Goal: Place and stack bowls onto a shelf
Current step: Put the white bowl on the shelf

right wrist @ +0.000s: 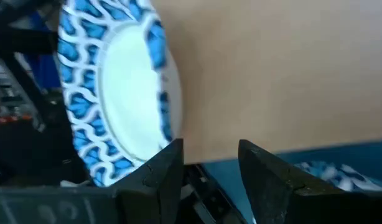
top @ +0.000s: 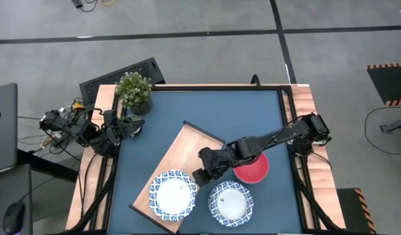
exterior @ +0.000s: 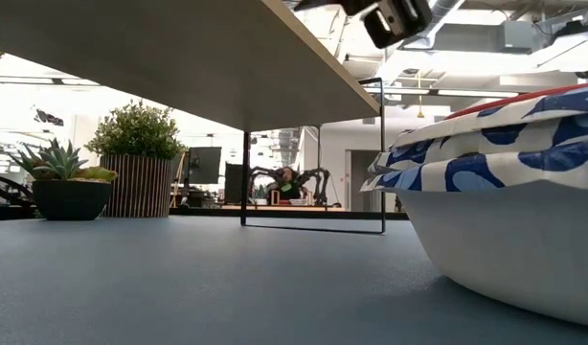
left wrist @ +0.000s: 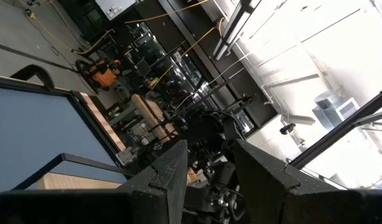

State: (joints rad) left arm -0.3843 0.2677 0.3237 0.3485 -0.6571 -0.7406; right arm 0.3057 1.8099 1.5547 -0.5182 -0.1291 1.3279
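Dark blue tabletop (top: 207, 111) carries the shelf (top: 187, 147), angled, with one patterned bowl (top: 172, 194) on its near end. Right gripper (top: 202, 176) hovers at that bowl's rim — fingers parted, holding nothing. Second patterned bowl (top: 230, 202) and red bowl (top: 253, 168) sit beside it, off the shelf. Left gripper (top: 125, 127) waits by the plant (top: 134, 91), slightly open — empty.

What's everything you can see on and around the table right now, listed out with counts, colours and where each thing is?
Patterned bowls: two, blue and white; one on the shelf's near end, one on the tabletop beside it.
Red bowl: one, on the tabletop, partly under the right arm.
Shelf: one, light wood, lying diagonally across the tabletop.
Potted plants: a leafy one at the far left corner; a succulent beside it.
Tabletop: dark blue.
Left gripper: at the table's left edge, empty.
Right gripper: open, empty, over the shelf next to its bowl.
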